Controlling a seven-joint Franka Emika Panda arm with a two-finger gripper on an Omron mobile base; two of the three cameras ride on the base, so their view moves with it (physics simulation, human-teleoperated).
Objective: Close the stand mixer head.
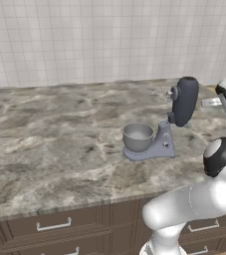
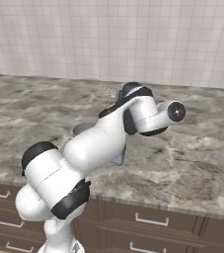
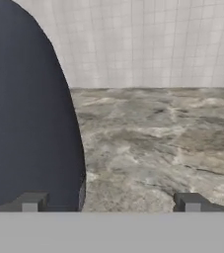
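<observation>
left base view: the stand mixer head (image 1: pixel 185 100) is tilted up, nearly upright, on its lavender-grey base (image 1: pixel 157 144) on the marble desk (image 1: pixel 50 139), above and right of the steel bowl (image 1: pixel 138 137). right base view: the arm hides most of the mixer. hand view: the fingers (image 3: pixel 30 202) stand wide apart, the dark head (image 3: pixel 24 113) close at the left one.

Arm (image 2: pixel 98 143) showing glossy white rounded shells w/ black bands at joints. Round dark end cap (image 2: pixel 175 111) w/ grey ring capping one joint. Two small dark grey blocky fingertips (image 3: pixel 32 201) poking up in hand view.
</observation>
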